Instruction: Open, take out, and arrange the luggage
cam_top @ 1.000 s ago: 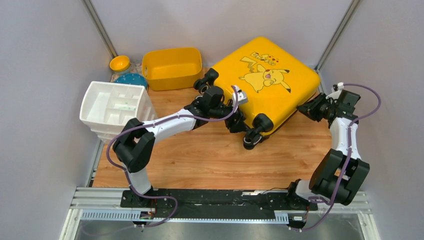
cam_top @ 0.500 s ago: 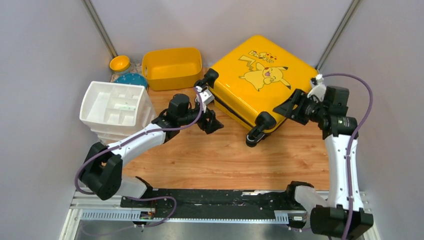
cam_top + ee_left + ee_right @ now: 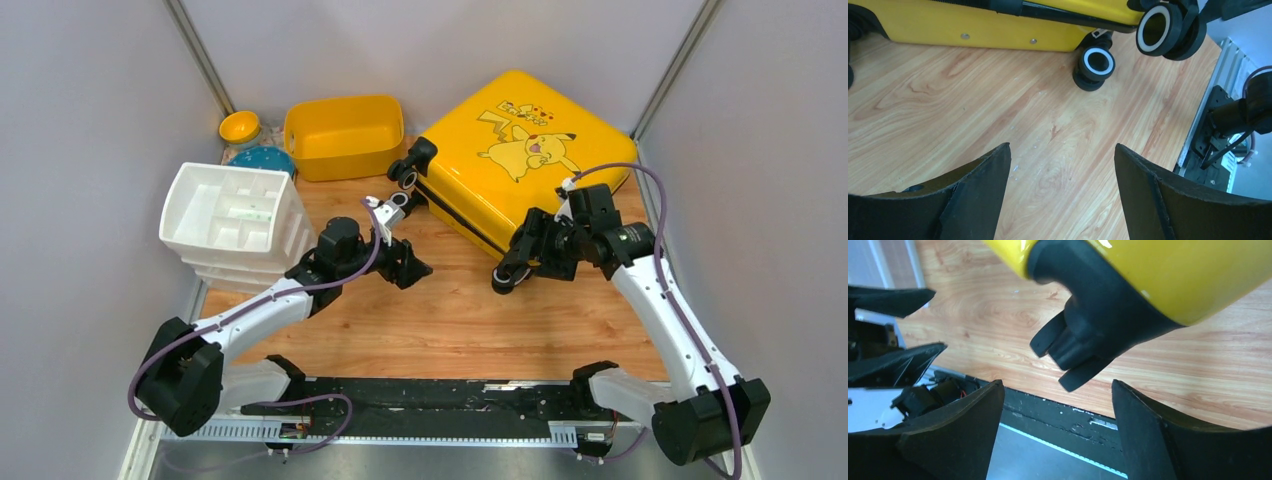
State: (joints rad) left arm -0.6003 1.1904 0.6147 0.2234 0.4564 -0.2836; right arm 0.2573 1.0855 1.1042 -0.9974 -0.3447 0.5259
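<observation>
Luggage [image 3: 520,150] (large yellow hard-shell suitcase, cartoon print) wasn't held by either arm. The right gripper [image 3: 1057,386] was spread and empty, aimed at its near black caster wheel [image 3: 1088,330], probably lining up a hold. The left gripper [image 3: 1063,150] was also spread and empty, over the wooden tabletop [image 3: 998,110] beside it. Case lay closed, far right.

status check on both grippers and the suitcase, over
Left gripper open, empty, over the table. Right gripper open, empty, at near wheel of suitcase. Suitcase shut, lying flat, print up. Nothing blocking.
</observation>
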